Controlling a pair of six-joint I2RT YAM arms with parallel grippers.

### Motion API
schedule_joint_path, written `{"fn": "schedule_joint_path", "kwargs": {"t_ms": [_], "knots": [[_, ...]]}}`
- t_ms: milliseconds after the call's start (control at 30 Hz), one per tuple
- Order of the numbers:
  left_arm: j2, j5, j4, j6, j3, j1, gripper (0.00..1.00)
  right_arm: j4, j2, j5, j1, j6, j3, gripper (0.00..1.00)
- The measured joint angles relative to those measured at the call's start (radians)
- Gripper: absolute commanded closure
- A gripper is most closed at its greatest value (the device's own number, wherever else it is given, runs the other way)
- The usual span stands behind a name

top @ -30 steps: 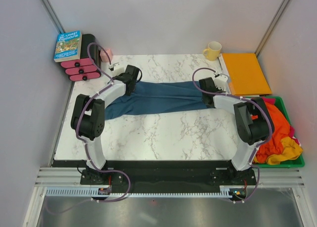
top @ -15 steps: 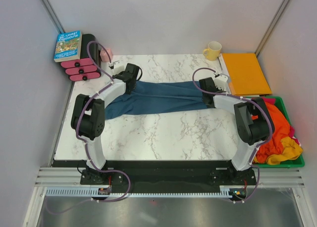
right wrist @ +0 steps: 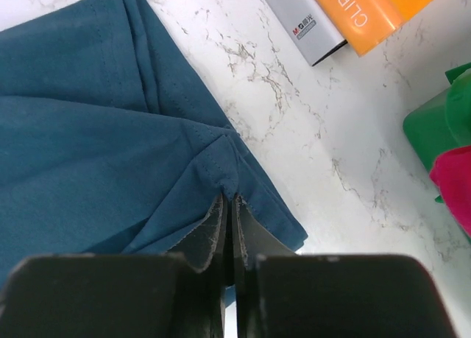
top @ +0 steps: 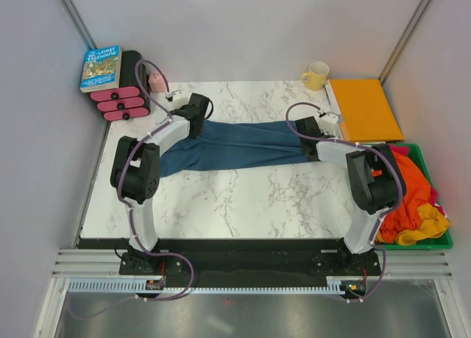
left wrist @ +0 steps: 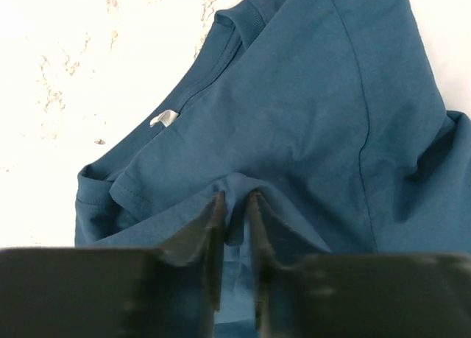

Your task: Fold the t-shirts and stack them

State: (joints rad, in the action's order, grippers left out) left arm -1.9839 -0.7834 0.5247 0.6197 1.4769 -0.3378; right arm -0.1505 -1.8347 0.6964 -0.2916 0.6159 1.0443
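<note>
A teal-blue t-shirt (top: 243,146) lies stretched left to right across the marble table (top: 221,198). My left gripper (top: 193,121) is down on its left end near the collar (left wrist: 221,51). In the left wrist view that gripper (left wrist: 235,196) stands slightly open, with a raised ridge of cloth lying loosely in the narrow gap. My right gripper (top: 307,128) is at the shirt's right end. There the gripper (right wrist: 229,198) is shut on the hem (right wrist: 213,157), which puckers into its tips. More t-shirts, orange (top: 401,183), yellow (top: 430,220) and magenta (right wrist: 452,180), are heaped at the right.
A green bin (top: 423,150) at the right edge holds the heaped shirts. A flat orange folder (top: 364,110) and a yellow mug (top: 316,75) are at the back right. A book (top: 101,67) on a black box and pink objects (top: 121,104) are at the back left.
My left gripper's jaws have parted a little from fully shut, and the left arm has shifted slightly to the right. The right arm and the shirt are as before.
</note>
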Motion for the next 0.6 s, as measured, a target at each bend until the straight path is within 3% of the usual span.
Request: {"fn": "schedule_joint_path", "kwargs": {"t_ms": [33, 67, 167, 267, 367, 433, 567, 600], "knots": [[-0.002, 0.0, 0.001, -0.005, 0.0, 0.0, 0.54, 0.001, -0.001, -0.002, 0.0, 0.0, 0.0, 0.8], [-0.002, 0.0, 0.003, -0.006, 0.0, 0.0, 0.38, 0.013, 0.002, -0.005, 0.001, -0.002, -0.005, 0.72], [0.007, 0.0, 0.002, -0.001, -0.001, 0.0, 0.16, 0.076, 0.052, -0.024, 0.002, -0.019, -0.063, 0.63], [0.045, -0.001, -0.004, 0.005, -0.017, -0.005, 0.09, 0.09, 0.129, -0.035, 0.0, -0.034, -0.089, 0.54], [0.118, -0.012, -0.004, 0.006, -0.035, -0.022, 0.09, 0.121, 0.22, -0.039, -0.009, -0.05, -0.088, 0.49], [0.172, -0.028, -0.005, 0.006, -0.04, -0.048, 0.12, 0.132, 0.258, -0.039, -0.019, -0.056, -0.088, 0.53], [0.283, -0.056, -0.027, 0.006, -0.087, -0.133, 0.23, 0.121, 0.297, -0.057, -0.05, -0.061, -0.09, 1.0], [0.31, -0.058, -0.032, 0.008, -0.11, -0.159, 0.25, 0.121, 0.301, -0.069, -0.061, -0.054, -0.095, 1.0]]}}
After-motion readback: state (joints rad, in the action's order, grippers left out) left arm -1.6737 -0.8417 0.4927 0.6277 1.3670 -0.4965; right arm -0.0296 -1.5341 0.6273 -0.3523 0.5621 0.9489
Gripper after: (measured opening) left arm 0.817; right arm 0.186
